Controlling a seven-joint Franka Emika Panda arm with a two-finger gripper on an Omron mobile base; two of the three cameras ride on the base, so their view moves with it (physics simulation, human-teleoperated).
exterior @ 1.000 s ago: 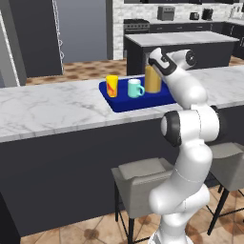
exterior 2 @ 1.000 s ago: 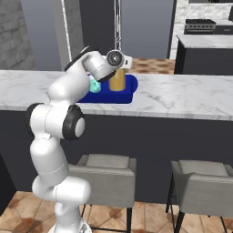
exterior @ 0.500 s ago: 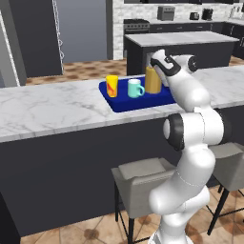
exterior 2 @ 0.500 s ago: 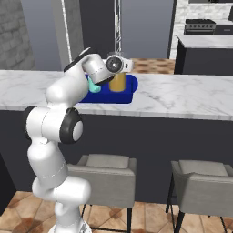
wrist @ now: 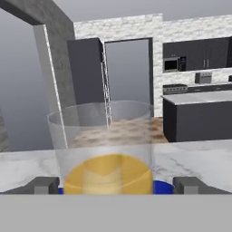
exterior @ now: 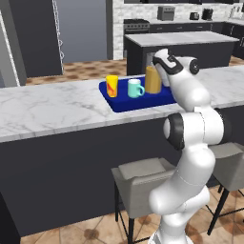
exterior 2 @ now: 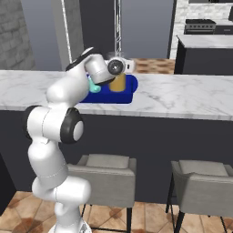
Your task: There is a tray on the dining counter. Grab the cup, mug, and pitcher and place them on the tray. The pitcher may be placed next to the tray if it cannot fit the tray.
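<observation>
pitcher (wrist: 107, 149): clear glass, orange juice low inside, upright at tray (exterior: 125, 99) right end | hand (wrist: 116, 185): spread wide, released, fingers flanking pitcher

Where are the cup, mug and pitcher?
cup (exterior: 112, 86), left base view, on its yellow side wall.
mug (exterior: 134, 88), left base view, on its teal body.
pitcher (wrist: 108, 174), hand view, on the orange juice behind the clear glass.

One tray (exterior: 125, 102), one cup (exterior: 112, 86), one mug (exterior: 135, 88), one pitcher (exterior: 152, 79), two stools (exterior 2: 105, 169).
</observation>
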